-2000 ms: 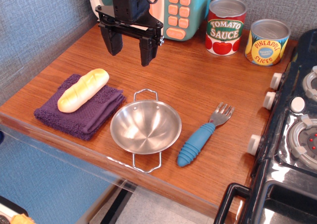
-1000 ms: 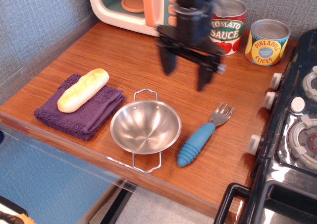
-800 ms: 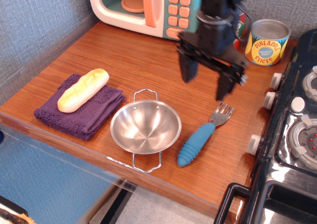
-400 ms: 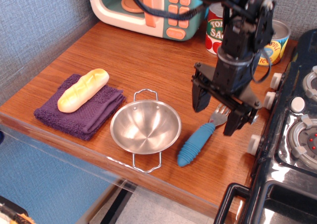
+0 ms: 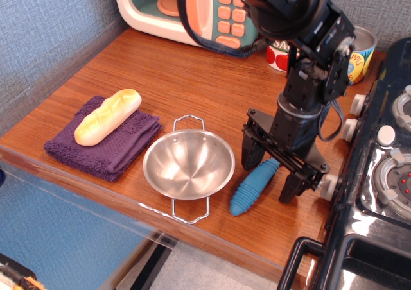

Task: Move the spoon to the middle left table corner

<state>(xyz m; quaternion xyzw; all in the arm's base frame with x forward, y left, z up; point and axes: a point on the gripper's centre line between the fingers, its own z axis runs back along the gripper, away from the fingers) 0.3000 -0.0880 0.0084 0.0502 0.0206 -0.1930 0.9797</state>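
The spoon [image 5: 250,188] lies on the table [image 5: 186,85] right of the steel bowl; only its ribbed blue handle shows, its metal head is hidden behind my gripper. My gripper [image 5: 271,173] is open and low over the spoon. Its left finger [image 5: 252,150] stands left of the handle's upper end and its right finger [image 5: 292,186] stands to the right. The jaws straddle the handle without closing on it.
A steel two-handled bowl [image 5: 188,165] sits left of the spoon. A bread roll [image 5: 107,116] lies on a purple cloth [image 5: 103,142] at the left. A toy microwave [image 5: 192,8], two cans [image 5: 356,46] at the back, black stove [image 5: 379,194] at the right.
My gripper has swept from the back left of the table to the right and come down, open, onto the spoon. It now covers the spoon's metal head. Nothing else has moved.
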